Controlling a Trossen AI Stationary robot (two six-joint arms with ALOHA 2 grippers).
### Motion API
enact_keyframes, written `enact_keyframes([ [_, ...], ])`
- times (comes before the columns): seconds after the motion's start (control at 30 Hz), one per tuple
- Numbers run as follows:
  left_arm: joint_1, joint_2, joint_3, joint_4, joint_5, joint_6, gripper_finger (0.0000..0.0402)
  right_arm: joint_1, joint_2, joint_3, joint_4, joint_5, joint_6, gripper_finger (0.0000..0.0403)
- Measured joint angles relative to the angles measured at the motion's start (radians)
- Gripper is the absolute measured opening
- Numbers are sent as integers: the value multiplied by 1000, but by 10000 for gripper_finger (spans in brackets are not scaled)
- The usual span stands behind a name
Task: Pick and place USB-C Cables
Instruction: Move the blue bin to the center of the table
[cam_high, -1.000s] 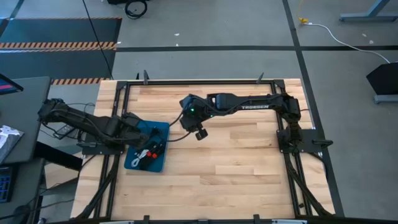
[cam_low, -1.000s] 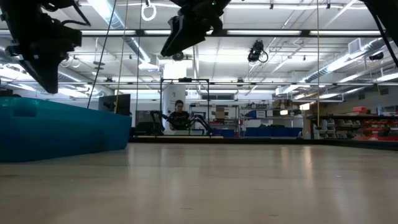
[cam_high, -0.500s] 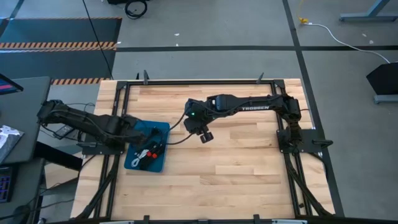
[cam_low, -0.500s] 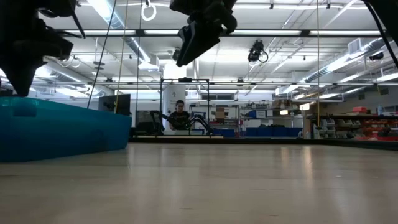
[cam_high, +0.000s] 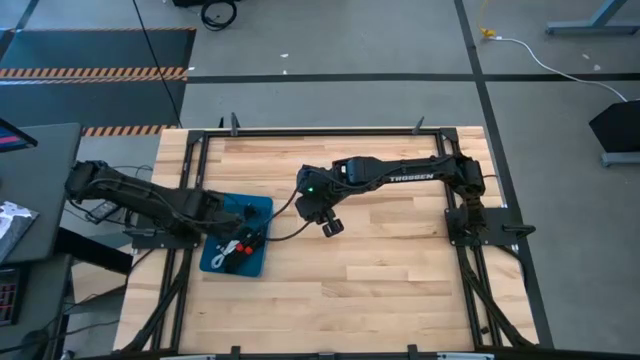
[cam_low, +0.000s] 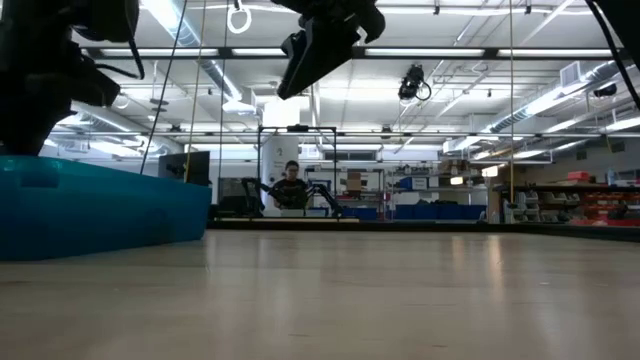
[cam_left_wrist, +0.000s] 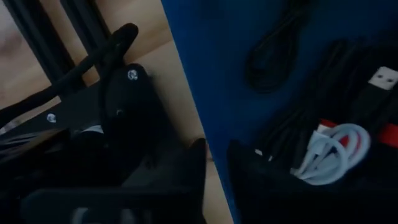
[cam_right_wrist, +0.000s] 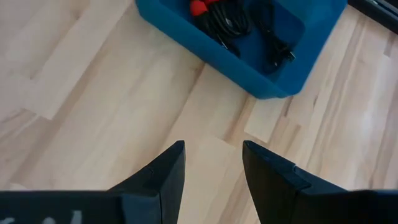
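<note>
I judge the cables still to be picked: the bundled USB-C cables (cam_high: 238, 246), black, red and white, lie inside the blue plastic bin (cam_high: 262, 207) at the table's left side, and I see none on the bare wood. Next, I would lower the left gripper into the bin for a cable. The right gripper (cam_right_wrist: 211, 163) hangs mid-table, fingers spread, empty. The left gripper (cam_left_wrist: 214, 163) hovers over the bin edge, fingers slightly parted, empty.
</note>
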Motion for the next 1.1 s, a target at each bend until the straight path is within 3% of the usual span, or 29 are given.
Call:
enact_keyframes([
  [0.2, 1, 84, -33, 12, 8, -22, 154, 19, 0, 0, -2, -2, 4, 167],
  [0.33, 4, 111, -27, 14, 2, -27, 170, 29, 0, 0, -7, -2, 6, 167],
  [0.57, 11, 116, -27, 14, 13, -26, 168, 38, 0, 0, -15, -2, 8, 167],
  [0.87, 23, 119, -25, 23, 44, -27, 117, 51, 0, 0, -82, -2, 62, 167],
  [1.1, 21, 119, -23, 31, 35, -61, 104, 60, 1, 0, -129, -5, 67, 167],
])
